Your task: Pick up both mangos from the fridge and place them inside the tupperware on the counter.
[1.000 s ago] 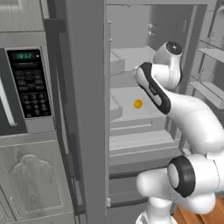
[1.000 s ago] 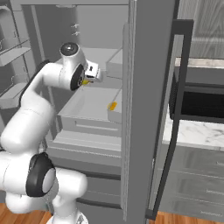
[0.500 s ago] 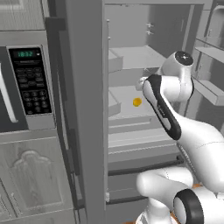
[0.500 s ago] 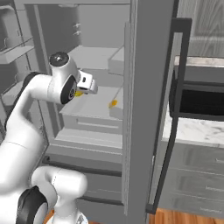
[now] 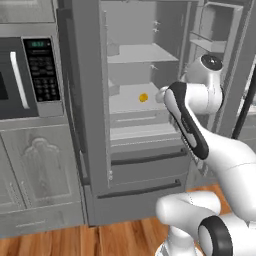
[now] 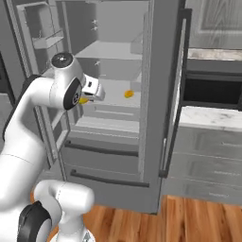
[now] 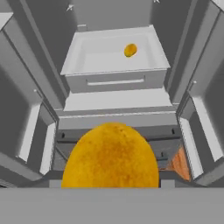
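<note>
The gripper sits just outside the open fridge, and its fingers are clamped on one mango, which looms large and orange right at the bottom of the hand view. From the right base view a sliver of that yellow fruit peeks out beside the hand. The second mango lies on a white shelf deep inside the fridge, well apart from the gripper.

So this looks like the carry step for the first fruit: it is picked and clear of the shelves, but not yet delivered. A strip of marble counter shows to the right of the fridge door in the right base view; the tray it has to go into I cannot make out from here.

The next move calls for swinging the arm, and probably driving the base, away from the fridge toward that counter without clipping the open door, keeping the pinch firm on a smooth round fruit. Then it's back for the one on the shelf.
</note>
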Robot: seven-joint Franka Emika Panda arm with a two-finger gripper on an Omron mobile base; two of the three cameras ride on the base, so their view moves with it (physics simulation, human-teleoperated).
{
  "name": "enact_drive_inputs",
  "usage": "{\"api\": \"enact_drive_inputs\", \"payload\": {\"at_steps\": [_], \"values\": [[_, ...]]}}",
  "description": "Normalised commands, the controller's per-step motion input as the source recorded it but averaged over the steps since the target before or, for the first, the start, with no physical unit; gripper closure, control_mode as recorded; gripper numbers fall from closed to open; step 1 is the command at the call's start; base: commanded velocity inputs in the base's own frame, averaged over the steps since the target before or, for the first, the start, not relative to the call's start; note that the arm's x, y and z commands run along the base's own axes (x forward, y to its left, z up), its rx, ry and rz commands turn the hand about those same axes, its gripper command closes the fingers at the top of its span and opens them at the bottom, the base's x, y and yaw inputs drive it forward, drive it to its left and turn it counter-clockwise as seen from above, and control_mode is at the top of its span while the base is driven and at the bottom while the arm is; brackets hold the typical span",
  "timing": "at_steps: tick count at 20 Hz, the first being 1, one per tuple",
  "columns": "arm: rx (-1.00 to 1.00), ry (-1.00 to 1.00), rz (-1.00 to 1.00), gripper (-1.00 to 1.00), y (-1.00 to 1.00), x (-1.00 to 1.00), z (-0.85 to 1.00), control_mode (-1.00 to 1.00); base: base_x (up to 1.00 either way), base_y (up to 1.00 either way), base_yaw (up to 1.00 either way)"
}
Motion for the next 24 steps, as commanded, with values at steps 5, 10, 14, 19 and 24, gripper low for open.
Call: {"api": "enact_drive_inputs", "payload": {"at_steps": [5,10,14,19,24], "values": [[0.0,0.0,0.0,1.0,0.0,0.0,0.0,1.0,-0.43,-0.6,0.0],[0.0,0.0,0.0,1.0,0.0,0.0,0.0,1.0,-0.08,-0.84,0.0],[0.0,0.0,0.0,1.0,0.0,0.0,0.0,1.0,0.0,-0.99,0.0],[0.0,0.0,0.0,1.0,0.0,0.0,0.0,1.0,0.0,-1.0,0.0],[0.0,0.0,0.0,1.0,0.0,0.0,0.0,1.0,0.0,-1.0,0.0]]}}
